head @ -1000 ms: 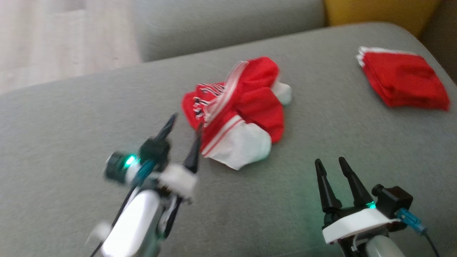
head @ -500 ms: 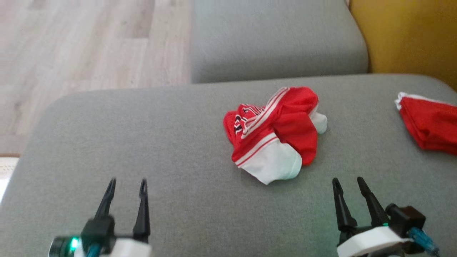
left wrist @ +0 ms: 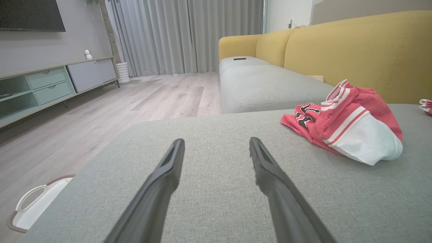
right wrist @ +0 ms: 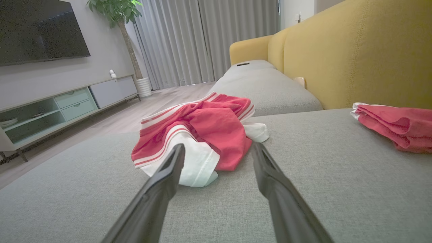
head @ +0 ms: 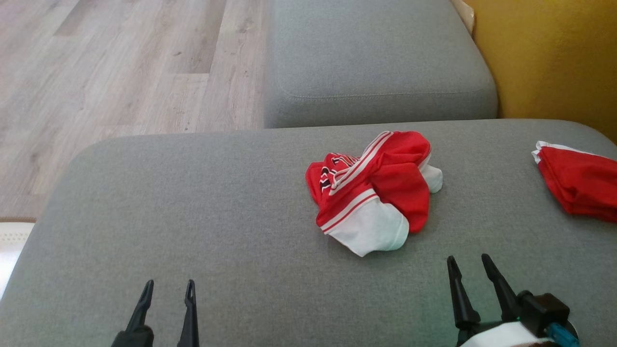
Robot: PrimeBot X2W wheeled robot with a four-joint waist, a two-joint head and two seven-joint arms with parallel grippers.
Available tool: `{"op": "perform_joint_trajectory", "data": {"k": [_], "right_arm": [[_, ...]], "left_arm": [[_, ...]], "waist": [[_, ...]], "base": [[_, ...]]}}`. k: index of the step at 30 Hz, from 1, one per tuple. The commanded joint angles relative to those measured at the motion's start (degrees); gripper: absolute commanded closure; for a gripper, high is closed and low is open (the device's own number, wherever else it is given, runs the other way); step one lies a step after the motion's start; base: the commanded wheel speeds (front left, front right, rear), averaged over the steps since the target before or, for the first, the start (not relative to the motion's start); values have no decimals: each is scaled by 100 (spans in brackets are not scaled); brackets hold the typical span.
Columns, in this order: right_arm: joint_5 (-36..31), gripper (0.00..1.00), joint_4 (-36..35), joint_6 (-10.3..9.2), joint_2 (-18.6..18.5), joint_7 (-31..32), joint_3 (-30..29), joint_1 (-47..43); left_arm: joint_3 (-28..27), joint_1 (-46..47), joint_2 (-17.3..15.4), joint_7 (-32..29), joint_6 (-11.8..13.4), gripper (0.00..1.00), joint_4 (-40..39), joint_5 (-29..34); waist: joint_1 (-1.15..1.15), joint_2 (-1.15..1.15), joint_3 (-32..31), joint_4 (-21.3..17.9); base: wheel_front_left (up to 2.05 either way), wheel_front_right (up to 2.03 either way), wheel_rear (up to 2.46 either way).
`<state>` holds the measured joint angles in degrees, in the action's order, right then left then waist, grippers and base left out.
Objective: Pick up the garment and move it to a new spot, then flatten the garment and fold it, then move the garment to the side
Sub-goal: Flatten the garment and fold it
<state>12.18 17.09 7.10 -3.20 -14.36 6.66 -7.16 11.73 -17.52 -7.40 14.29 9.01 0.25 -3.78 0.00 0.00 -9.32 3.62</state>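
Note:
A crumpled red and white garment (head: 375, 190) lies in a heap on the grey cushion (head: 193, 217), right of its middle. The left wrist view has the garment (left wrist: 344, 126) at the right; the right wrist view has the garment (right wrist: 199, 135) just beyond the fingertips. My left gripper (head: 168, 288) stands open at the lower left, well apart from the heap, nothing between its fingers. My right gripper (head: 468, 262) is open too, empty, a short way in front of the heap's right side.
A folded red garment (head: 576, 185) lies at the cushion's right edge. A second grey cushion (head: 376, 62) and a yellow backrest (head: 544, 58) lie beyond. Wooden floor (head: 120, 67) is to the left, with a white basket (left wrist: 37, 202) beside the cushion.
The head camera has swung, shifting the whole picture. My left arm has drawn back from beside the garment to the lower left. The garment lies as before.

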Motion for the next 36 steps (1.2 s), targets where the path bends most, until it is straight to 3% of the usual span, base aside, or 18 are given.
{"op": "perform_joint_trajectory", "data": {"k": [1, 36], "right_arm": [[-58, 0, -217, 39, -12, -63, 97, 151], [-103, 0, -288, 39, 28, -63, 154, 72]], "left_arm": [[-237, 309, 30, 71, -10, 0, -175, 40], [-338, 316, 325, 71, -195, 0, -77, 248]], "waist": [[0, 0, -4, -10], [0, 0, 6, -269]], "base": [[0, 0, 0], [0, 0, 0]]}}
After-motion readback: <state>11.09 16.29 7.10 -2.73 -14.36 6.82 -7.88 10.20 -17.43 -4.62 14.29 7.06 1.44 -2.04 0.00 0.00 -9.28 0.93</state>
